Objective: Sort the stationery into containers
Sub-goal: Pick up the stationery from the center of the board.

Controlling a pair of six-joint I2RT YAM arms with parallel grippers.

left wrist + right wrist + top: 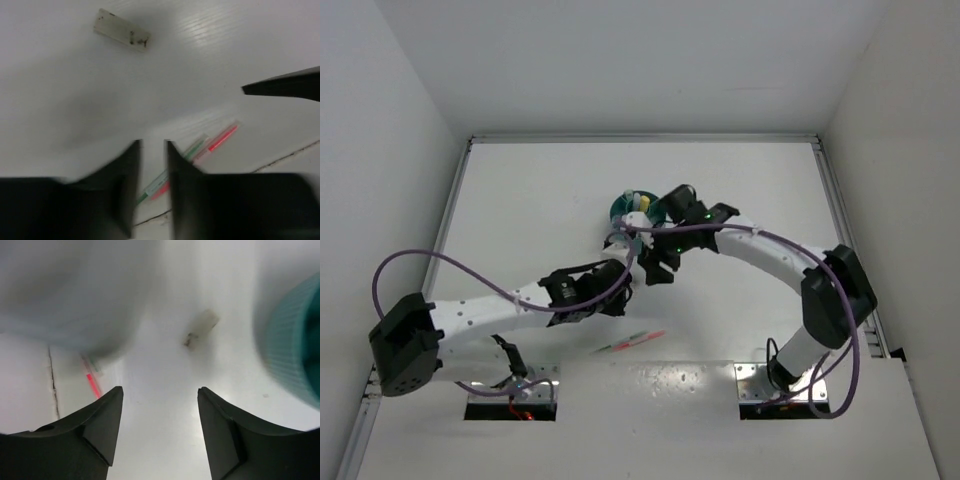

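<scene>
The teal bowl point(620, 212) stands at mid-table with yellow and light sticks in it; its ribbed wall shows at the right of the right wrist view point(295, 355). A beige eraser block point(122, 28) lies on the table, also in the right wrist view point(200, 327). A green pen point(197, 147) and a pink-red pen point(222, 139) lie side by side, near the front in the top view point(632, 342). My left gripper point(153, 147) hovers above the pens, jaws a narrow gap apart, empty. My right gripper point(160, 395) is wide open and empty, near the eraser and beside the bowl.
Both arms meet just in front of the bowl, the left gripper point(622, 285) close beside the right gripper point(653, 268). A dark part of the right gripper point(290, 85) juts into the left wrist view. White walls enclose the table on three sides.
</scene>
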